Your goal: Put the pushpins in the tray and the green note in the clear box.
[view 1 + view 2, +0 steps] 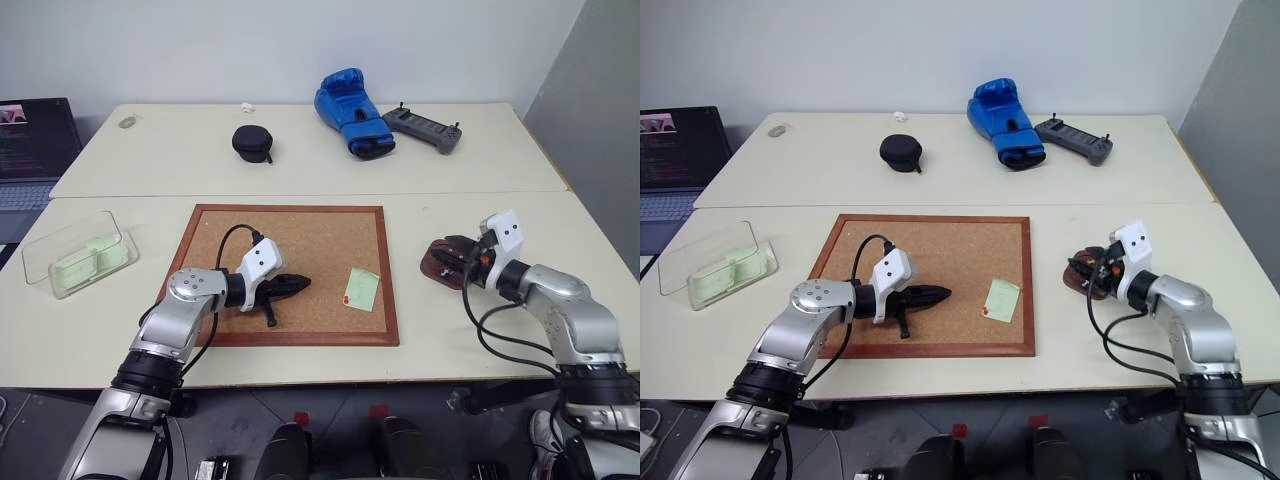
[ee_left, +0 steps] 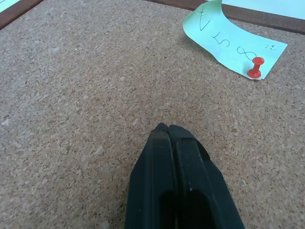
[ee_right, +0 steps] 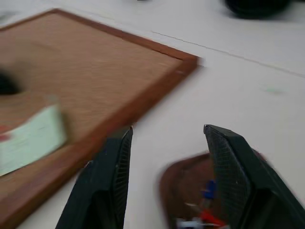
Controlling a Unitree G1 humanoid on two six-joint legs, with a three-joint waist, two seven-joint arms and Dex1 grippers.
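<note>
The green note (image 1: 361,288) lies right of centre on the cork board (image 1: 300,235), pinned at one corner by one red pushpin (image 2: 256,67). That is probably why the left claw (image 1: 296,284) waits beside it, shut and empty. The right claw (image 3: 167,157) stands apart and empty above the tray (image 1: 438,264) at centre right, where one blue pushpin (image 3: 208,189) seems to lie. One clear box (image 1: 70,240) sits on the worktop, far left.

The green note (image 1: 361,288) lies pinned on the cork board (image 1: 300,235), between the clear box (image 1: 78,255) and the tray (image 1: 445,262).
</note>
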